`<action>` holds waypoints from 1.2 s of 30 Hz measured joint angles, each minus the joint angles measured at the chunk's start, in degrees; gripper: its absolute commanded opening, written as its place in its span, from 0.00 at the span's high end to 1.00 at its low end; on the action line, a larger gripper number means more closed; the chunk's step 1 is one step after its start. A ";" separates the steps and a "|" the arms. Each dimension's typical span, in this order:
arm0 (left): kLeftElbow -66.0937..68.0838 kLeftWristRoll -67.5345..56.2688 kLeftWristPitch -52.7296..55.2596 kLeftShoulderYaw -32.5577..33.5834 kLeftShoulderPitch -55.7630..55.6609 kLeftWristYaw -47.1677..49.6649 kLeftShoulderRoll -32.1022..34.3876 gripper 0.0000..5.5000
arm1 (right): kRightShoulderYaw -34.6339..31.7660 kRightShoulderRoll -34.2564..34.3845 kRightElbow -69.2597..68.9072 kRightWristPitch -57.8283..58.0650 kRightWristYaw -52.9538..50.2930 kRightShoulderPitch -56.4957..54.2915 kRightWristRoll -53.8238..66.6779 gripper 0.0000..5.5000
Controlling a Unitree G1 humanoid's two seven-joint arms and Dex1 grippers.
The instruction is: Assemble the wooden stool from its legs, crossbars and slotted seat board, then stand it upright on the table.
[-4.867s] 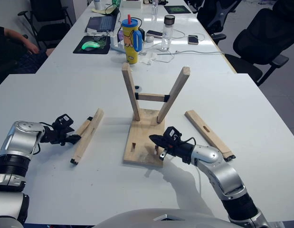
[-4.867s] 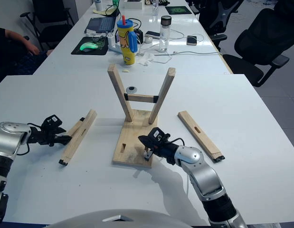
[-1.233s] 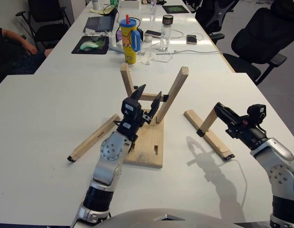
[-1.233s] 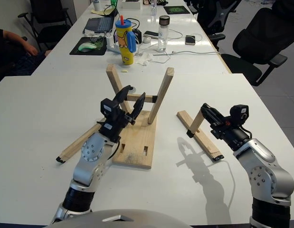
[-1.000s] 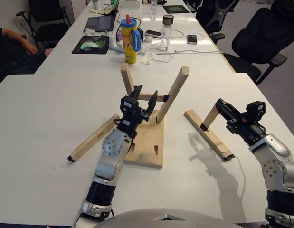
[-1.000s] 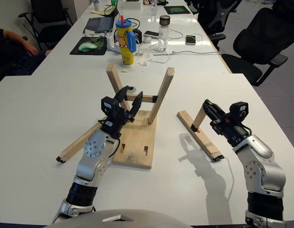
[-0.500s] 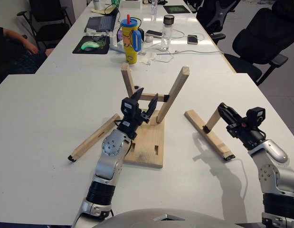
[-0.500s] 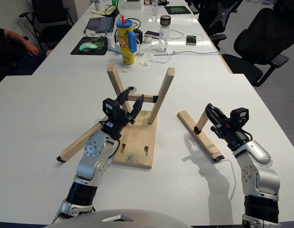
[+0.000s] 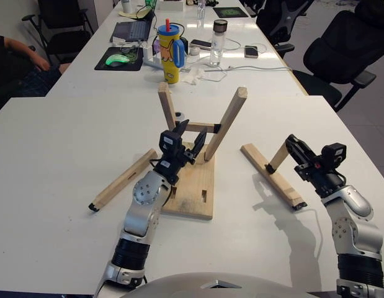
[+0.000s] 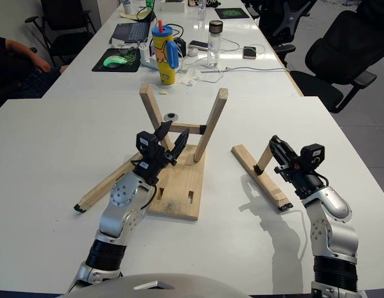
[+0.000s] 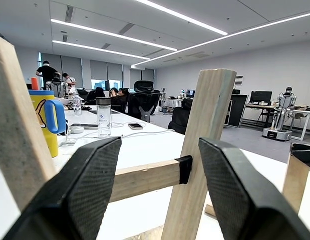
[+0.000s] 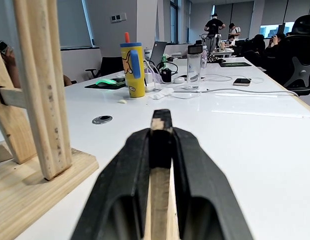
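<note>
Left eye view: you see the slotted seat board [image 9: 195, 186] lying flat at the middle of the desk [image 9: 55, 143]. Two legs [image 9: 170, 118] [image 9: 227, 124] stand in its far end and lean apart toward their tops. A fitted crossbar [image 9: 201, 127] joins them partway up.

Note the left tool [image 9: 190, 133]. It hangs above the seat board, just in front of the fitted crossbar, with its fingers [image 11: 69, 200] spread apart and gripping nothing. In the left wrist view the crossbar and one leg appear between those fingers.

Note the right tool [image 9: 292, 143]. It is clamped on the upper end of a second crossbar [image 9: 277, 156], which is held tilted. The lower end of this crossbar sits at a loose leg [image 9: 272, 177] lying flat to the right of the board; you cannot tell whether they touch.

Another loose leg [image 9: 122, 180] lies flat to the left of the board. A yellow cup [image 9: 170, 53] and a bottle [image 9: 218, 42] stand on the desk beyond.
</note>
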 measured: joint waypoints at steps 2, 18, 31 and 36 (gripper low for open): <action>-0.15 -0.20 0.21 -0.02 0.04 -0.26 0.04 0.48 | 0.56 0.37 0.10 -0.94 0.03 -0.10 -0.54 0.92; -1.31 -0.47 1.36 -0.30 0.25 -1.39 0.95 0.48 | 0.78 0.83 0.23 -1.86 -0.08 -0.24 -0.78 0.92; -1.31 -0.75 1.39 -0.25 0.25 -1.44 0.97 0.48 | -1.12 0.92 -0.11 -3.39 -0.95 -0.41 -0.66 0.92; -1.29 -0.75 1.39 -0.37 0.25 -1.44 0.96 0.48 | -1.40 1.02 -0.50 -3.36 -0.87 -0.87 -0.57 0.92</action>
